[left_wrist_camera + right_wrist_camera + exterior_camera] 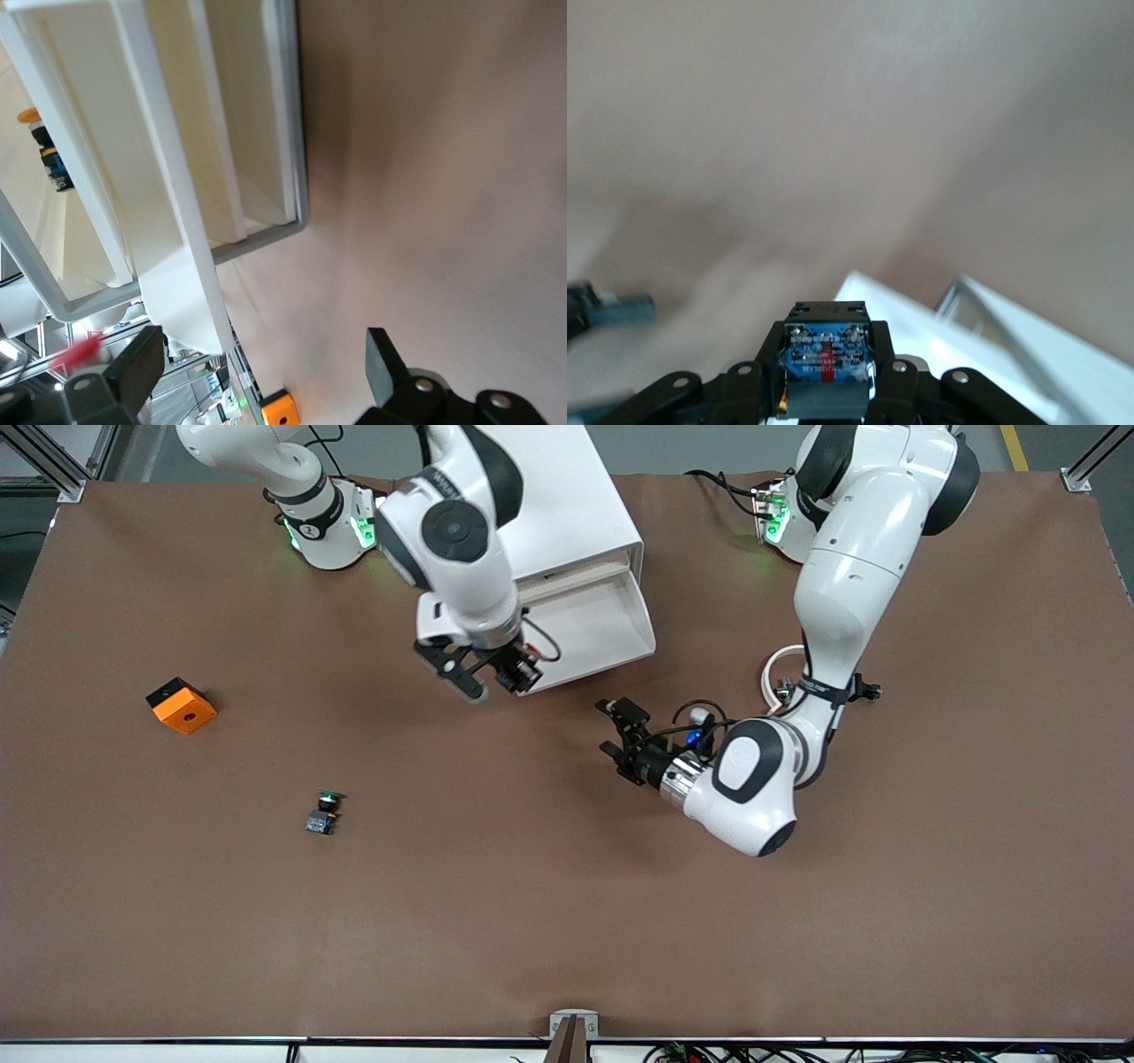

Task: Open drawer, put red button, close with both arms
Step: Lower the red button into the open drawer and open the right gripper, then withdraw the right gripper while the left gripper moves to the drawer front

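The drawer [595, 615] stands pulled out of the white cabinet [576, 505], toward the front camera. My right gripper [498, 680] hangs at the drawer's front corner, on the side toward the right arm's end of the table. It is shut on the red button [824, 354]; only the blue-grey base block shows between the fingers and the cap is hidden. My left gripper [609, 728] is open and empty, well above the table just in front of the drawer. In the left wrist view its fingers [385, 363] stand wide apart beside the cabinet's trays [221, 133].
A green-capped button [326, 810] lies on the brown table nearer the front camera. An orange box [182, 706] sits toward the right arm's end. A small orange-capped piece [49, 155] shows inside a cabinet tray. A white C-shaped piece [780, 677] lies by the left arm.
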Robot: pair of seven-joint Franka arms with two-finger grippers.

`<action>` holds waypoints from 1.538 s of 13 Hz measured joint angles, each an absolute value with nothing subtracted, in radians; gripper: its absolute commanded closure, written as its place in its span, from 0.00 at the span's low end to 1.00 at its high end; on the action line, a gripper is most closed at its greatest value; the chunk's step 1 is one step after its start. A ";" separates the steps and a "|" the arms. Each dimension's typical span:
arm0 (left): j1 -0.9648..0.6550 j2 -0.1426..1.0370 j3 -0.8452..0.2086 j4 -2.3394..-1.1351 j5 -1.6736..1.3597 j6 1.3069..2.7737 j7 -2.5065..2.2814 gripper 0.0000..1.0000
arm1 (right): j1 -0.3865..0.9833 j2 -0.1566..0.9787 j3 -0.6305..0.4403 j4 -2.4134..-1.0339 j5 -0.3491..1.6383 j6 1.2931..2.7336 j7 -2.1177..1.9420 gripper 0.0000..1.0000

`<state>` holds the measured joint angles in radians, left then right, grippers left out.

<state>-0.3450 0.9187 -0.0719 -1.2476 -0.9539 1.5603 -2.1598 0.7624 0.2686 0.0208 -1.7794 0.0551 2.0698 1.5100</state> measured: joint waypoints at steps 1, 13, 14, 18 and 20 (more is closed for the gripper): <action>-0.331 0.916 -0.072 -1.241 -0.923 1.559 -2.130 0.00 | 0.790 0.269 0.020 -1.779 0.055 2.075 1.550 1.00; -0.286 0.768 0.023 -1.176 -0.710 1.573 -1.577 0.00 | 0.907 0.338 0.017 -1.785 -0.009 2.114 1.712 0.00; -0.286 0.750 0.043 -1.175 -0.710 1.575 -1.546 0.00 | 0.907 0.338 0.017 -1.785 -0.013 2.114 1.713 0.00; -0.292 0.688 0.070 -1.175 -0.593 1.575 -1.514 0.00 | 0.907 0.338 0.005 -1.762 -0.022 2.116 1.709 0.00; -0.319 0.668 0.067 -1.175 -0.485 1.577 -1.499 0.00 | 0.895 0.337 -0.007 -1.733 -0.023 2.115 1.673 0.00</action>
<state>-0.3188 0.6679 0.0668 -1.1747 -0.4852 1.5766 -1.4994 0.8955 0.3372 -0.0068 -1.7326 -0.0229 2.1149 1.6733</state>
